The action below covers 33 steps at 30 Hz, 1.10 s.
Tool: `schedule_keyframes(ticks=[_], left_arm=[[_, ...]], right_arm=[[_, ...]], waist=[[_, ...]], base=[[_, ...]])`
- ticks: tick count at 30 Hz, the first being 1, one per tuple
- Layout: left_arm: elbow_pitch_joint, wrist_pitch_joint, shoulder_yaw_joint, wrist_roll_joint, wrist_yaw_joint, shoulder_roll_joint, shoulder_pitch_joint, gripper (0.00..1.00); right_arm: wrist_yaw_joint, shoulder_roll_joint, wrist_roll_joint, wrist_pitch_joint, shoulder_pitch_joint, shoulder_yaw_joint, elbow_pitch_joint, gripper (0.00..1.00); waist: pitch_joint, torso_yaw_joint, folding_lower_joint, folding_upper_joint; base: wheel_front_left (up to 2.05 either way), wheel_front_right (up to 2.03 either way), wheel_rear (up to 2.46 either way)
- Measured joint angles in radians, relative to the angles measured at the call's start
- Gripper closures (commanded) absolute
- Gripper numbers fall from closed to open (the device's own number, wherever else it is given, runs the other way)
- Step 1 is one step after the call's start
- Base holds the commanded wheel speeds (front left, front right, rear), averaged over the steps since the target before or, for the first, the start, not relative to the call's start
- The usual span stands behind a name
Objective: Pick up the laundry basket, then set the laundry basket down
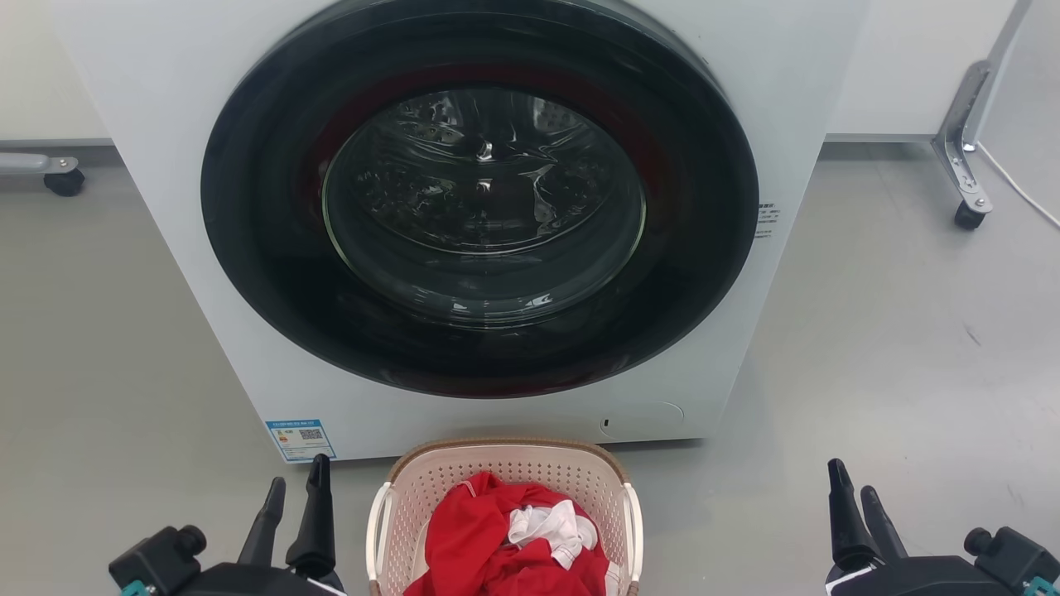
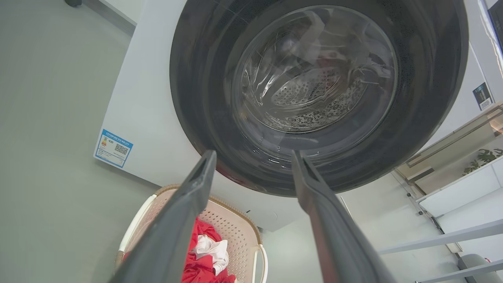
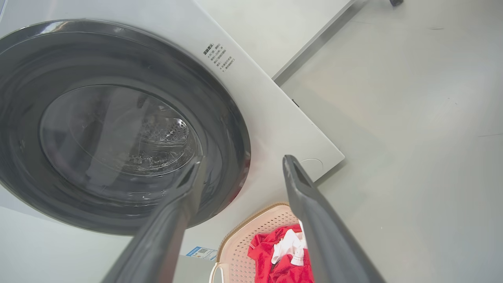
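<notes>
One laundry basket (image 1: 507,445) here: cream plastic with tiny holes, a brown woven-look rim and two white side handles. It sits on the grey floor (image 1: 894,348) right in front of the one washing machine (image 1: 149,124). Inside there's one red garment (image 1: 472,538) and one white piece (image 1: 551,523). Left gripper (image 1: 298,473) and right gripper (image 1: 853,480) sit either side of it, both with fingers parted and holding nothing.

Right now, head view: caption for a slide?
Left hand and right hand, open, flank the laundry basket before the washing machine.
</notes>
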Motion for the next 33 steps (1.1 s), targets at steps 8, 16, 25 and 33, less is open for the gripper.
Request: schedule_keyframes(ticks=[8, 16, 25, 33], left_arm=[[-0.030, -0.030, -0.018, 0.141, 0.023, 0.003, 0.016, 0.00], [-0.057, -0.057, -0.043, 0.269, 0.042, 0.001, 0.028, 0.00], [-0.076, -0.090, -0.059, 0.394, 0.064, 0.001, 0.036, 0.00], [-0.101, -0.120, -0.078, 0.516, 0.083, 0.001, 0.047, 0.00]], right_arm=[[-0.019, -0.003, -0.131, -0.031, 0.004, 0.017, -0.036, 0.00], [-0.037, -0.003, -0.247, -0.060, 0.021, 0.035, -0.058, 0.00], [-0.059, -0.003, -0.364, -0.091, 0.026, 0.053, -0.089, 0.00], [-0.078, -0.003, -0.481, -0.120, 0.038, 0.070, -0.119, 0.00]], waist=[[0.001, 0.002, 0.0000, 0.0000], [0.003, 0.002, 0.0000, 0.0000], [0.006, 0.004, 0.0000, 0.0000], [0.008, 0.006, 0.0000, 0.0000]], base=[[0.00, 0.00, 0.00], [0.00, 0.00, 0.00], [0.00, 0.00, 0.00], [0.00, 0.00, 0.00]])
